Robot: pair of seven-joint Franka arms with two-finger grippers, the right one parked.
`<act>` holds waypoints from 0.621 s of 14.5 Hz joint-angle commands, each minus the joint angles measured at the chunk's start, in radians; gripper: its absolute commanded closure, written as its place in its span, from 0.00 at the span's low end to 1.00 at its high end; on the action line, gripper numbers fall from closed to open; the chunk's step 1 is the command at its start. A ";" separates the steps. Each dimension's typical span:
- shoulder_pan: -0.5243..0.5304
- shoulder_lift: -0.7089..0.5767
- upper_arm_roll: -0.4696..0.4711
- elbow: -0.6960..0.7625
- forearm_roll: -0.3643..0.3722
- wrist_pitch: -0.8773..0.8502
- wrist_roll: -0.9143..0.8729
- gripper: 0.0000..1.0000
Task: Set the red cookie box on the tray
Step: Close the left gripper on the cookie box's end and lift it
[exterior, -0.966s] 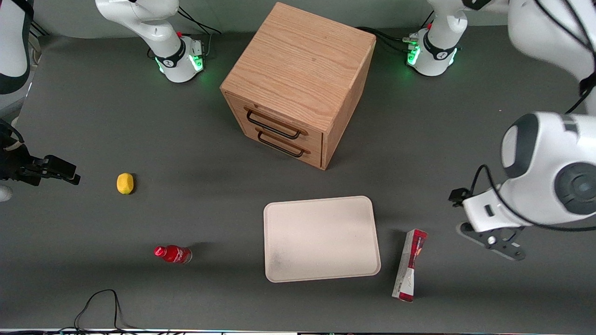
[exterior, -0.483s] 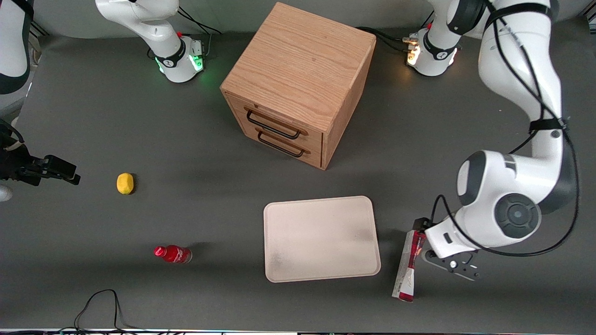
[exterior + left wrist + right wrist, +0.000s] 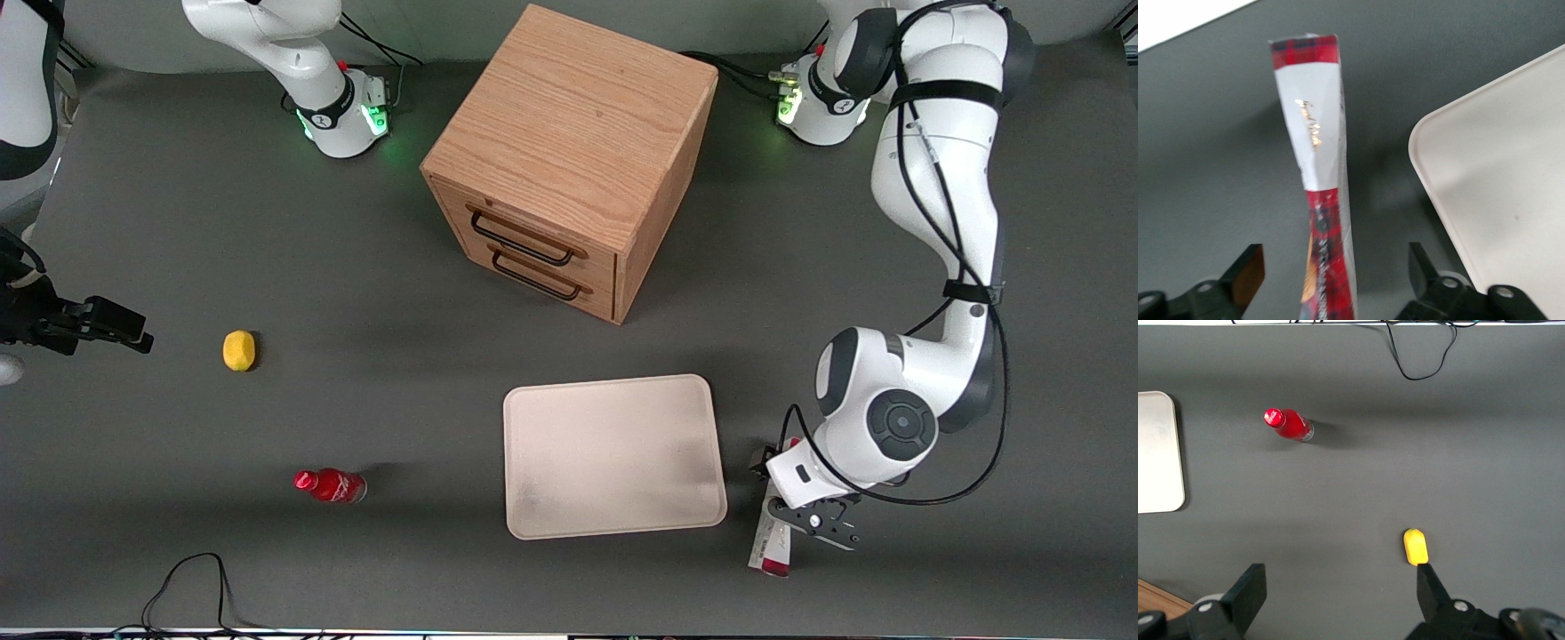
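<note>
— down and inward came the left arm over that last second: its gripper (image 3: 805, 524) swung from the working arm's end of the table to right above the red cookie box (image 3: 775, 544).

— and the box itself?

— never budged. it lay on the dark table (image 3: 400, 551), just beside the tray (image 3: 613, 455) on the working arm's side, not touching it, near the table edge closest to the front camera.

— fingers?

— spread wide. in the left wrist view the two fingertips (image 3: 1248, 270) sat on either side of the red cookie box (image 3: 1318, 200), with a gap each side, no contact.

— any writing on that carton?

— red tartan ends, a white panel in the middle with a gold script word on it, too small to make out. more small print on the red part, also unreadable.

— the rest of the table?

— wooden drawer cabinet (image 3: 569, 160) farther from the front camera than the tray, both drawers shut. small red bottle (image 3: 331, 485) lay on its side toward the parked arm's end, yellow lemon (image 3: 238, 350) a bit farther from the front camera.
</note>
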 commanded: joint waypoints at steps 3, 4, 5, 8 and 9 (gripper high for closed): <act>-0.021 -0.007 0.023 -0.108 -0.003 0.138 -0.002 0.96; -0.021 -0.007 0.026 -0.113 -0.001 0.139 -0.002 1.00; -0.022 -0.009 0.031 -0.113 -0.001 0.136 -0.003 1.00; -0.021 -0.024 0.034 -0.105 -0.004 0.112 -0.005 1.00; -0.021 -0.039 0.041 -0.099 -0.009 0.083 -0.006 1.00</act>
